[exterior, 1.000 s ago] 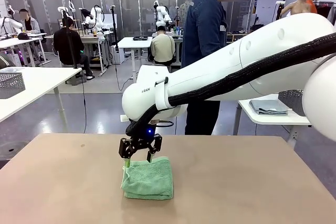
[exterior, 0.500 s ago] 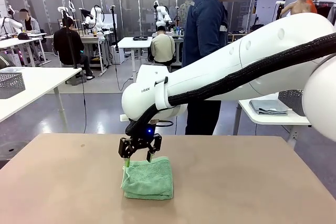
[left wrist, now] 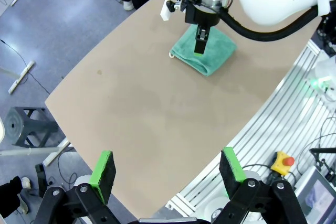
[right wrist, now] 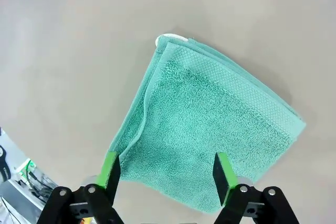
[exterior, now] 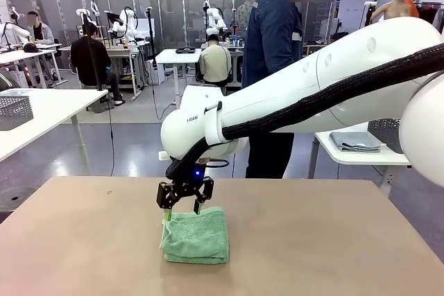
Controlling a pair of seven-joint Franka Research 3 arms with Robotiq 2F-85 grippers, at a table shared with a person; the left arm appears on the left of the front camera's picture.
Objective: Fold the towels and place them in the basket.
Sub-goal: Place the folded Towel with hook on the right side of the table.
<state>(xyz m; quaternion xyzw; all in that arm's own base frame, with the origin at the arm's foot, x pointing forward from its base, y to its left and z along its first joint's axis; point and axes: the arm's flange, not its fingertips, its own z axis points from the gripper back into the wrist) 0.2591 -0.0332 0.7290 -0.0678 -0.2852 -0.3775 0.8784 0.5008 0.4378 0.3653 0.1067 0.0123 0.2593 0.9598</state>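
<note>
The tan surface (exterior: 333, 240) stands in a busy lab, with a person in a dark blue jacket (exterior: 270, 39) at its far side. The mint green towel (exterior: 196, 237) lies folded into a thick square near the middle, a little to my left, with its white tag (right wrist: 170, 37) poking out at one corner. My right hand (exterior: 182, 211) is down at the towel's far left corner with its fingers apart, clamping nothing. I cannot tell whether the pads (right wrist: 111, 169) touch the cloth. The right arm (exterior: 333, 81) sweeps across the front view and blocks part of a side table (exterior: 361, 157). On it a folded grey-blue towel (exterior: 355, 141) lies beside a dark mesh basket (exterior: 383, 132). My left hand (left wrist: 167, 170) hangs high over the surface's edge, fingers wide and empty.
</note>
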